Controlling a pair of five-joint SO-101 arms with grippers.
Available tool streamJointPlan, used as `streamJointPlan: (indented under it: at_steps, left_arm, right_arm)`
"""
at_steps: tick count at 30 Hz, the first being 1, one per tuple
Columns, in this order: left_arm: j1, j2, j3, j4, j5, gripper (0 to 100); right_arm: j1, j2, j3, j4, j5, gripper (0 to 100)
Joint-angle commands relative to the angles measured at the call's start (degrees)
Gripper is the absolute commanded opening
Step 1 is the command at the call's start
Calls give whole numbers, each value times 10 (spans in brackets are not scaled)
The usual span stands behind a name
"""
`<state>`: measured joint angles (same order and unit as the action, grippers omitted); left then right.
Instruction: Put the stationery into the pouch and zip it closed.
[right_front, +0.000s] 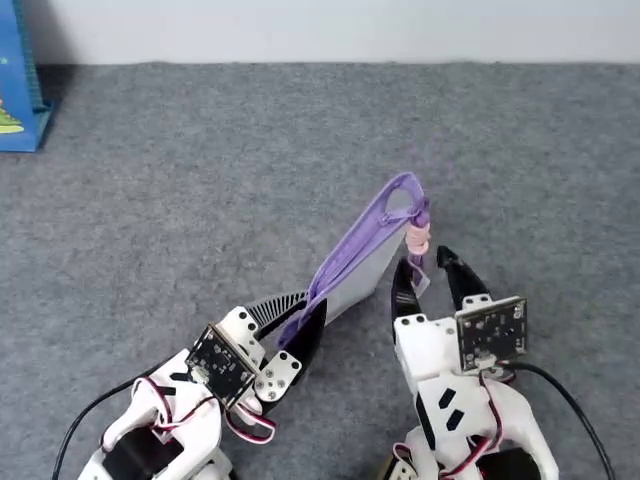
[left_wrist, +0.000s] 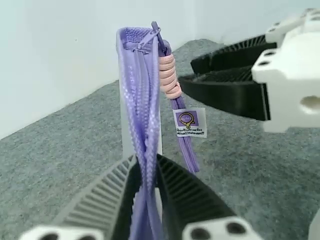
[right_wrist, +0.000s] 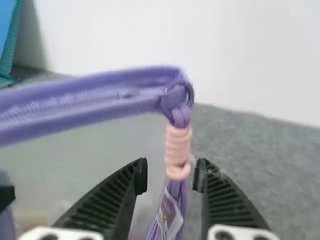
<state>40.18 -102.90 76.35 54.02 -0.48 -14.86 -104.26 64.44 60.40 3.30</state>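
Observation:
A purple-zipped pouch (right_front: 355, 265) with a pale translucent body is held up off the grey table, zip edge uppermost. My left gripper (right_front: 295, 318) is shut on its near end, and its fingers pinch the zip band (left_wrist: 140, 90) in the left wrist view. The slider sits at the far end, where a pink coiled pull (right_front: 418, 238) with a purple tassel hangs down. My right gripper (right_front: 422, 265) stands open just below that pull. In the right wrist view its fingers flank the pink coil (right_wrist: 177, 150) without closing on it. The left wrist view shows the right gripper (left_wrist: 189, 72) beside the tassel.
A blue box (right_front: 18, 80) stands at the back left corner against the white wall. Grey felt (right_front: 200, 180) covers the table.

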Motion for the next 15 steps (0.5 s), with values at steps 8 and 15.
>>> streamJointPlan:
  at_steps: [8,15]
  left_arm:
    - [1,-9,-7,0,-4,10]
    - [1,-9,-6,0,-4,10]
  right_arm:
    - [0,160,-61,-69,4,201]
    - [0,287,-97,-133,6,200]
